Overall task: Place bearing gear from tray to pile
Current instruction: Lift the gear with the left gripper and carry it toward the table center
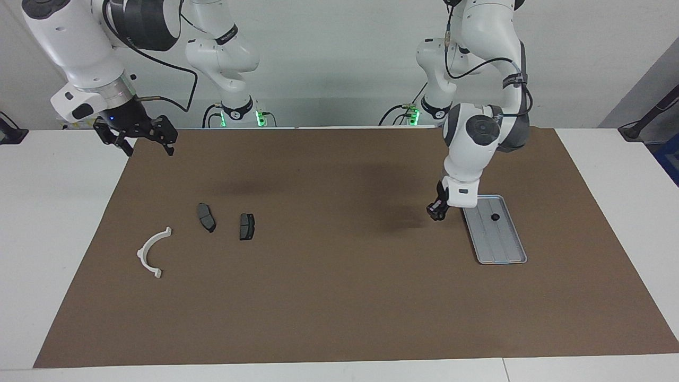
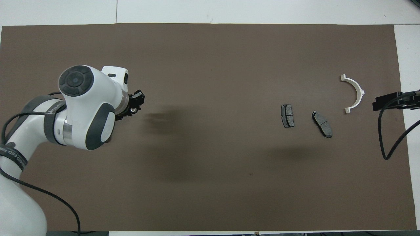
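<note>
The tray [image 1: 504,249] lies at my left arm's end of the brown mat [image 1: 339,297], and the pile [image 1: 206,217] lies well apart toward my right arm's end. My left gripper [image 1: 436,212] hangs over the mat just beside the tray, clenched on the small bearing gear [image 2: 132,110]. My right gripper [image 1: 142,139] waits, spread wide.

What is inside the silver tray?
In the facing view the tray holds one small dark round part, lying on its ridged floor toward the robots' end. The left arm covers the tray's corner nearest the robots; the overhead view hides the tray entirely.
</note>
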